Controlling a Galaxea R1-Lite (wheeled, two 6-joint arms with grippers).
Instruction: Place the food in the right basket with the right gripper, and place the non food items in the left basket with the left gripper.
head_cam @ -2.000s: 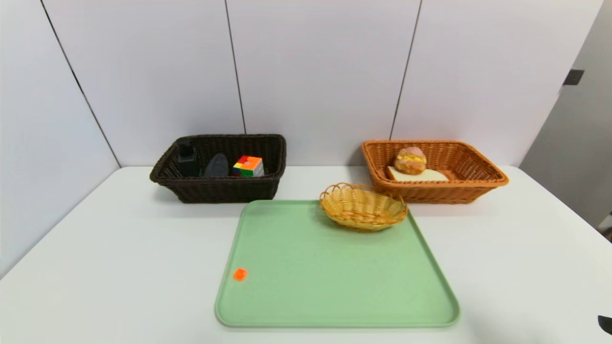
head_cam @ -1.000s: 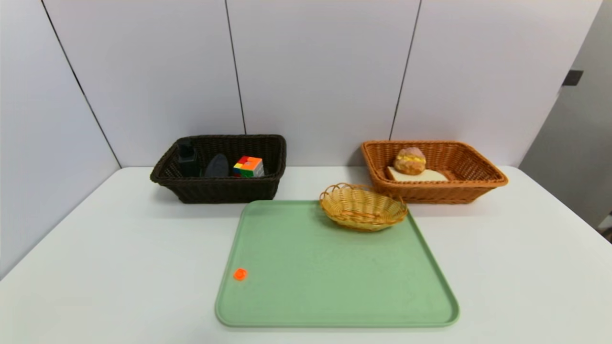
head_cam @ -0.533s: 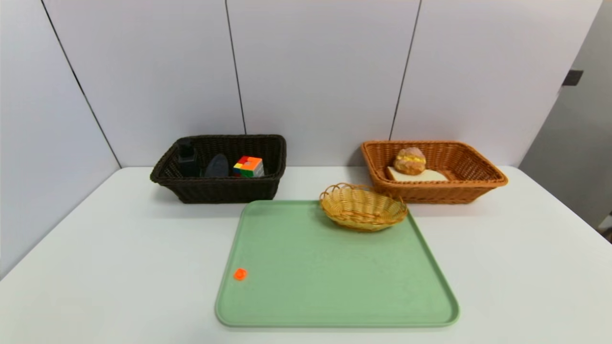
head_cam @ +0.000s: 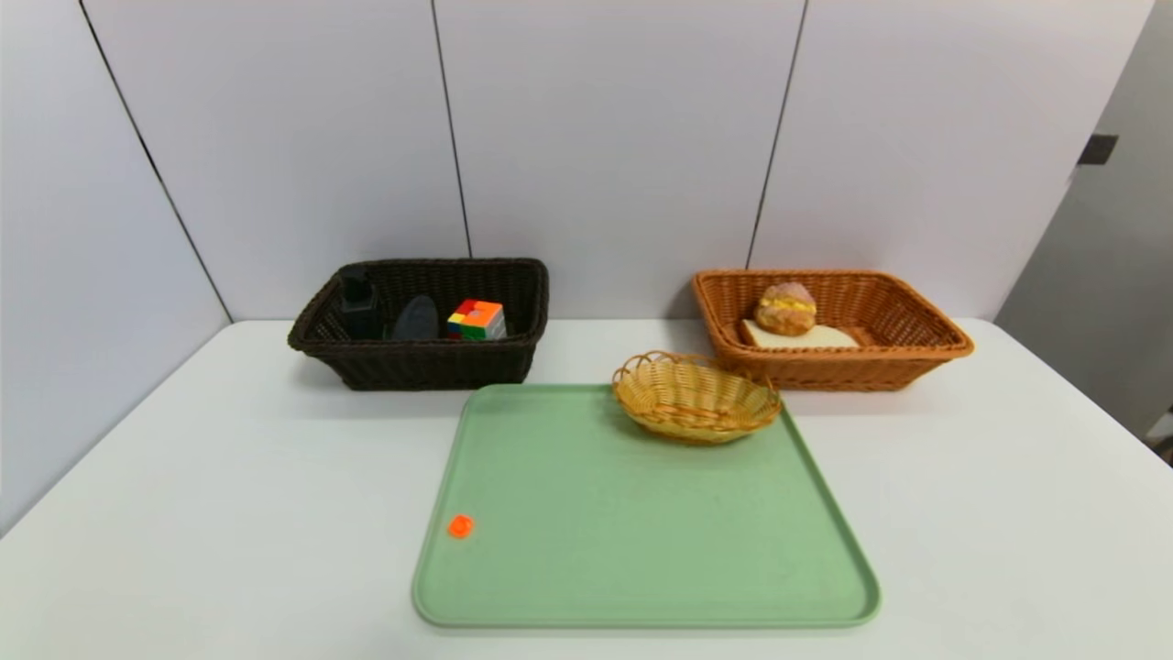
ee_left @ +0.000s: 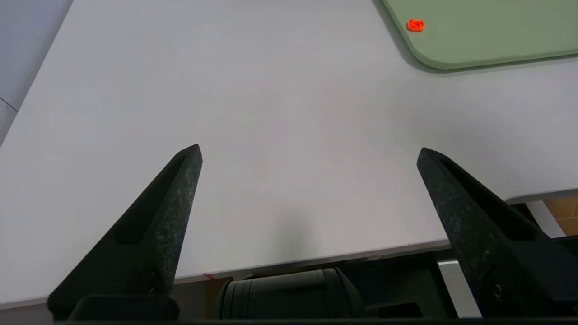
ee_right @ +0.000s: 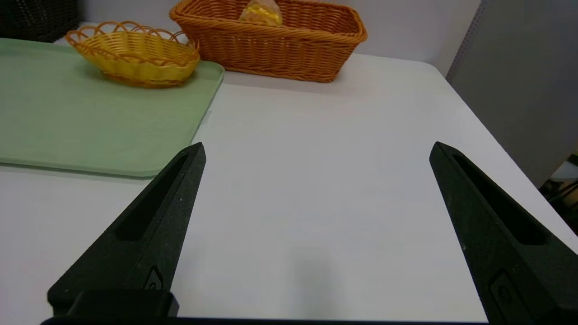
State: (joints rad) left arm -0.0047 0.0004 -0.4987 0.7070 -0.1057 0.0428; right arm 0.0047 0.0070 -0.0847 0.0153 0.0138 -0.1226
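Left basket [head_cam: 422, 362], dark brown wicker, far left on the table [head_cam: 229, 513]: holds the bottle [head_cam: 358, 302] at its left end, the rolled grey cloth [head_cam: 415, 318] in the middle, the puzzle cube [head_cam: 476, 319] on the right. All three sit below the rim.

Right basket [head_cam: 829, 362], orange-tan wicker, far right: bread slice [head_cam: 806, 335] lies flat on the bottom, the bun [head_cam: 786, 307] rests on the slice's left part.

Small yellow oval basket [head_cam: 696, 396] sits on the far right corner of the green tray [head_cam: 641, 559], just beside the right basket's near left corner; touching or not, cannot tell. Nothing clear inside it. A small orange piece [head_cam: 460, 526] lies on the tray near its near left corner.

Tray sits centre, a wide strip of bare table between its near edge and the table's near edge. Open bare table left of the tray and right of it, and a gap between the two big baskets along the far wall.

Left tool [ee_left: 309, 155] is released, fingers spread wide, holding nothing, low over the table's near left edge, the tray corner well off to its right. Right tool [ee_right: 318, 151] is also released, fingers wide apart, holding nothing, over bare table right of the tray, near side. Neither shows in the head view.
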